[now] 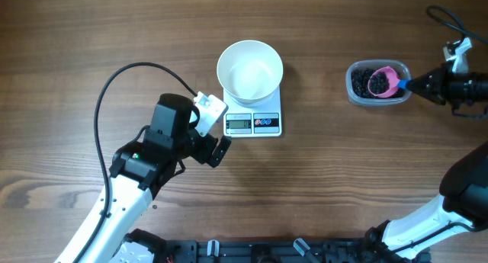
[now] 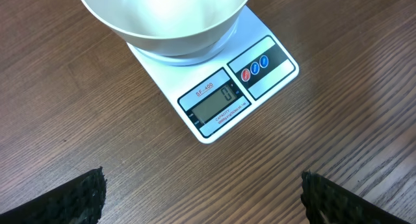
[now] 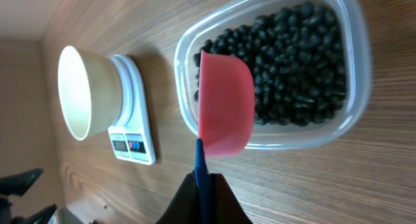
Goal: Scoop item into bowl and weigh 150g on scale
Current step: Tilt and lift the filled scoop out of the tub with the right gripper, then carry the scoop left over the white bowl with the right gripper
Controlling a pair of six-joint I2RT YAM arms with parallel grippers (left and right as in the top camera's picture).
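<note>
Black beans (image 3: 292,62): in clear tub (image 1: 353,95) near worktop's right edge | right end effector (image 3: 203,185): nearer, clamped on handle of pink scoop (image 3: 224,104) over tub, handle axis pointing left toward bowl (image 1: 250,68) on scale (image 1: 253,123) | left end effector (image 2: 203,201): open, beside scale

Left arm (image 1: 126,190) white, reaching in from bottom-left. Black two-finger left gripper (image 2: 203,199) angled down, jaws wide apart, holding nothing. Right arm (image 1: 427,217) enters from the right; right gripper (image 3: 203,188) pinched tight on pink plastic scoop (image 3: 224,100) handle.
</note>
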